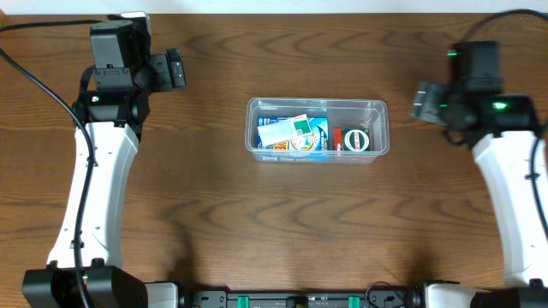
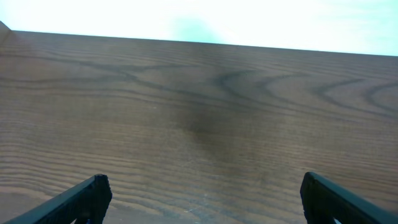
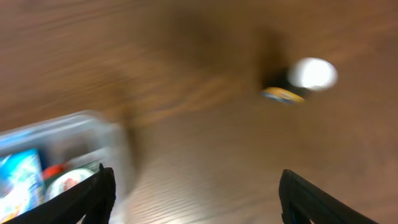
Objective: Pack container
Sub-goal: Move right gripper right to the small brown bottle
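Note:
The container (image 1: 360,102), a clear shallow tub, sits mid-table. In it lie a blue carton (image 1: 310,137) with a white card on top, a red item (image 1: 337,139) and a round green-and-white item (image 1: 356,140). My left gripper (image 1: 177,68) hovers far to the upper left of the tub. In the left wrist view it (image 2: 205,194) is open over bare wood. My right gripper (image 1: 423,100) sits just right of the tub. The blurred right wrist view shows it (image 3: 198,196) open and empty, with the container (image 3: 81,134) beside its left finger.
The brown wooden table (image 1: 257,231) carries nothing else in the overhead view. Its far edge (image 2: 199,38) shows in the left wrist view. A small blurred white-and-yellow thing (image 3: 305,79) appears ahead of the right gripper; I cannot tell what it is.

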You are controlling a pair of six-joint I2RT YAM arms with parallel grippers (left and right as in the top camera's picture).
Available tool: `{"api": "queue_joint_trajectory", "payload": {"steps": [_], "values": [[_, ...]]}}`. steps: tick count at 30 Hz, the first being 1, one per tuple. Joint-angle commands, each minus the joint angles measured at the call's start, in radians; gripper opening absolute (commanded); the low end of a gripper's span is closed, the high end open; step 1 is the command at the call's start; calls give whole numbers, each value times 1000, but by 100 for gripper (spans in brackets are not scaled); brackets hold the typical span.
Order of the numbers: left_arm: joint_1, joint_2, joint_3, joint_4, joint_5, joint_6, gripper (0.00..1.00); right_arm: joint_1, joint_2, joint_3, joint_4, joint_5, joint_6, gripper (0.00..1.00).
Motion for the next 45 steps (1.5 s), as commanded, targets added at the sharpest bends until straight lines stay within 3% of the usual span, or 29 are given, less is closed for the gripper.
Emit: {"api": "queue_joint_trajectory", "payload": {"steps": [1,9,28,45], "values": [[3,-1,9,1,-15,-12,98,-156,4,6,-10,-28,22,78],[3,-1,9,1,-16,-12,98,-348,21,6,15,-53,74,76],[3,-1,9,1,-15,-12,98,-363,271,6,253,-117,24,76],[3,-1,9,1,-15,-12,98,-401,376,6,298,-117,24,71]]}}
